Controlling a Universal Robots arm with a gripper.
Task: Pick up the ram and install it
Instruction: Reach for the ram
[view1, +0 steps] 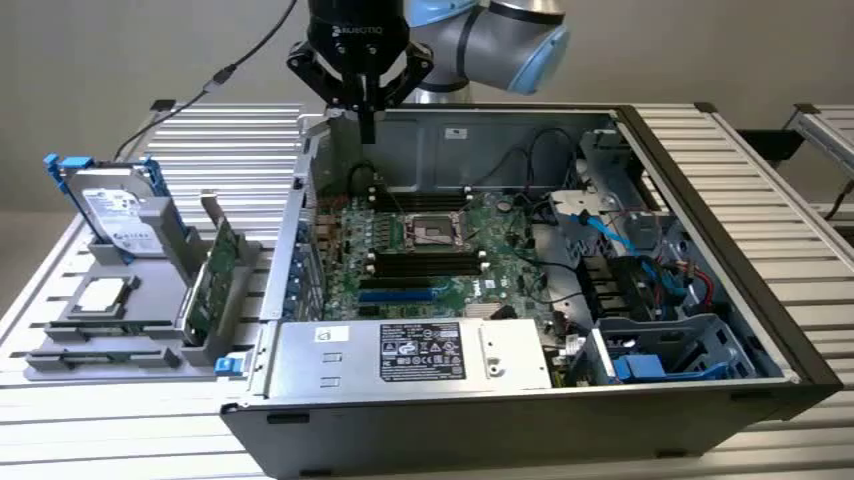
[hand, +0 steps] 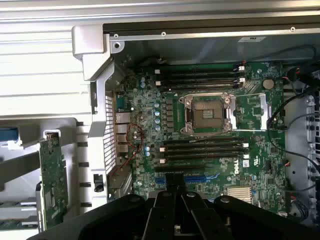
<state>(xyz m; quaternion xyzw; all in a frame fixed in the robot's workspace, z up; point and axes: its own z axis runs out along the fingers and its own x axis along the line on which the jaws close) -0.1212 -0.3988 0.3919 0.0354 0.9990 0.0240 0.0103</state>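
My gripper (view1: 364, 108) hangs above the far-left corner of the open computer case (view1: 747, 330), its fingers (hand: 166, 202) drawn together. The thin narrow strip that sticks down is the closed fingertips themselves; they hold no ram. Below lies the green motherboard (view1: 461, 270) with the processor socket (hand: 207, 114) in the middle. Black memory slots run in one bank on the far side of the socket (hand: 200, 79) and in another bank on its near side (hand: 205, 150). The gripper is well above both banks.
A grey holder (view1: 107, 330) at the exterior view's left carries a hard drive (view1: 114, 215), a processor (view1: 102, 294) and a wider green expansion card (view1: 211, 275) with a metal bracket. The power supply (view1: 414, 352) fills the case front. Blue cables (view1: 607, 225) and drive bays (view1: 667, 350) crowd the right.
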